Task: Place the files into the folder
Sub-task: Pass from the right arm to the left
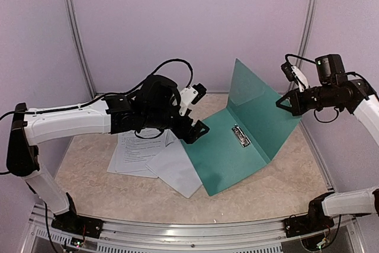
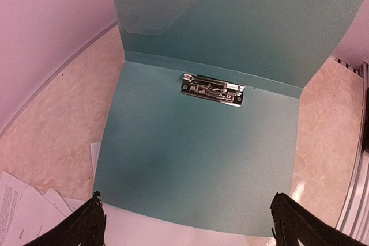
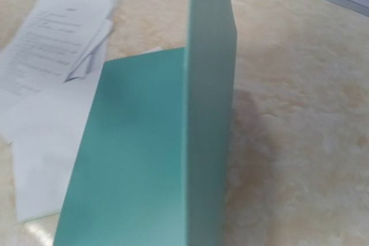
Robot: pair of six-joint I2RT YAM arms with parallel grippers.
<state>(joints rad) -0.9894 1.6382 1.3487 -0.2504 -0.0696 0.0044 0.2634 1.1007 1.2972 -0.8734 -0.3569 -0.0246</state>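
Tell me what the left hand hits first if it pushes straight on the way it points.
The open left hand points down at the folder. It would likely land first on its flat inner panel, short of the metal clip. Depth is hard to judge.

The table [image 1: 284,188] has a pale, sandy top with cloudy marks like stone. A green folder [image 1: 231,152] lies open on it, right of the middle. One half lies flat on the table. The other half stands up at the far side. White papers [image 1: 139,152] with black writing lie in a loose pile on the table, left of the folder. They overlap each other. The nearest sheet touches the folder's flat half.
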